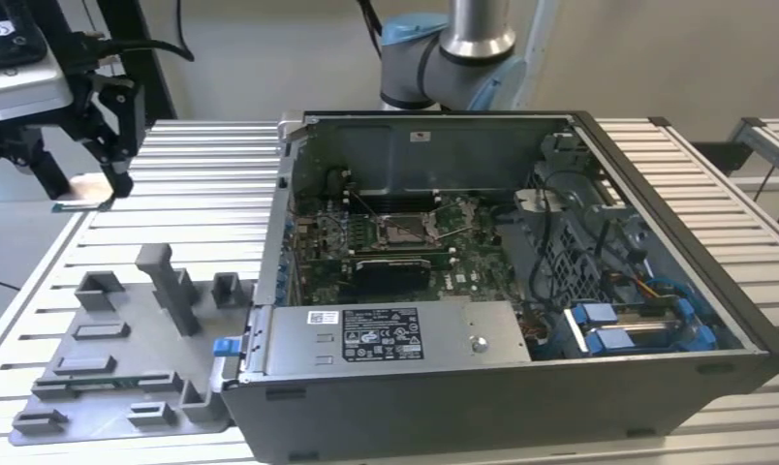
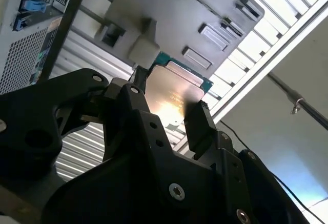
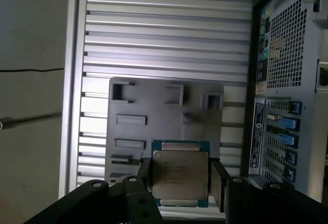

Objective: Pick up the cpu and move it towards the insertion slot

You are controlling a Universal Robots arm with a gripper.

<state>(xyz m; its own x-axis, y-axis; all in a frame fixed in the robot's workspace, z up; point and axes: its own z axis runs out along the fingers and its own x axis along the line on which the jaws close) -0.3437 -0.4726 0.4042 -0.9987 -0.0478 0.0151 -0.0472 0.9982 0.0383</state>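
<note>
The cpu (image 3: 179, 175), a thin square chip with a dull silvery metal lid on a teal-edged board, is clamped by two opposite edges between the black, bolted fingers of the gripper (image 2: 165, 106). In the exterior view it hangs over the ribbed aluminium table (image 1: 196, 194) at the exterior view's far left. It is beyond the grey moulded plastic tray (image 1: 118, 378) and well apart from the insertion slot (image 1: 403, 230), a square metal-framed socket inside the open steel computer case (image 1: 674, 203).

Matte black claw (image 2: 166, 103) studded with silver screws (image 2: 177, 191), on a silver-tubed arm (image 1: 478, 29) with pale blue joint caps (image 1: 409, 27).
</note>
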